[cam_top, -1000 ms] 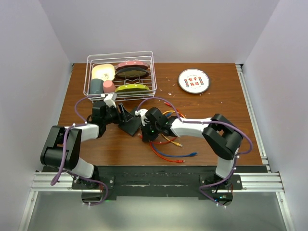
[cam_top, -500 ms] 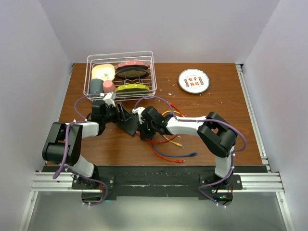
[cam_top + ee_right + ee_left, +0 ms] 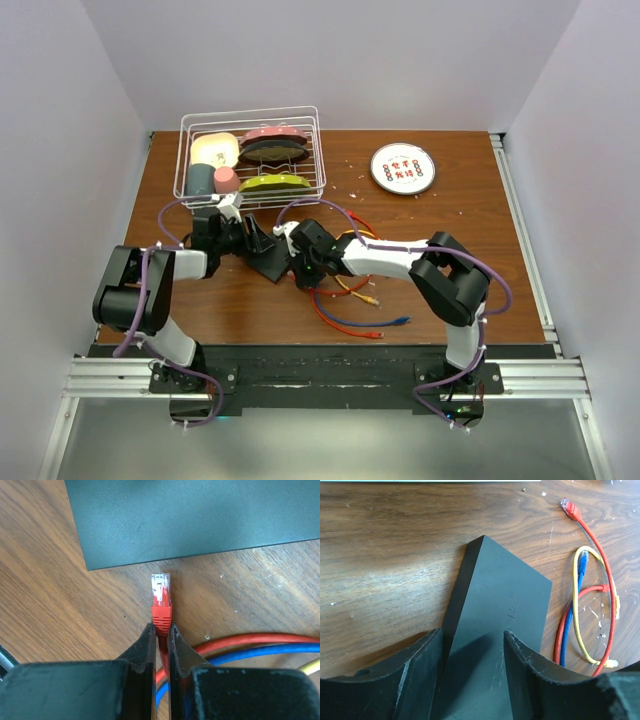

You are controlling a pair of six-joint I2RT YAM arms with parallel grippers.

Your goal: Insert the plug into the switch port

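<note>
Standing at the far left of the wooden table [image 3: 470,250], a wire dish basket [image 3: 250,110] holds plates and cups and has no part in this job. Just near of it, the left gripper [image 3: 472,645] is closing on the switch [image 3: 505,595]. Its two fingers straddle the left end of the flat black box, which seems to rest tipped up on one edge rather than flat. The coming hold looks meant to steady the box, so a push from the right will not slide it away.

Right of the switch and just beside it, the right gripper [image 3: 160,628] pinches the red boot of the plug [image 3: 161,592]. The clear connector juts out past the fingertips and points straight at the box. Gripping well back on the boot leaves the tip free to enter a socket. The tip sits just short of the switch's edge, not touching it. The row of sockets cannot be seen in any view, so whether the plug faces a port is unclear. I judge this to be the approach, with insertion not yet begun.

Behind the fingers the plug's red cable [image 3: 240,642] trails off right beside a blue cable [image 3: 250,652]. A loose tangle of cables [image 3: 350,305] lies near of the right arm. A round white disc [image 3: 403,168] sits well apart at the far right.
</note>
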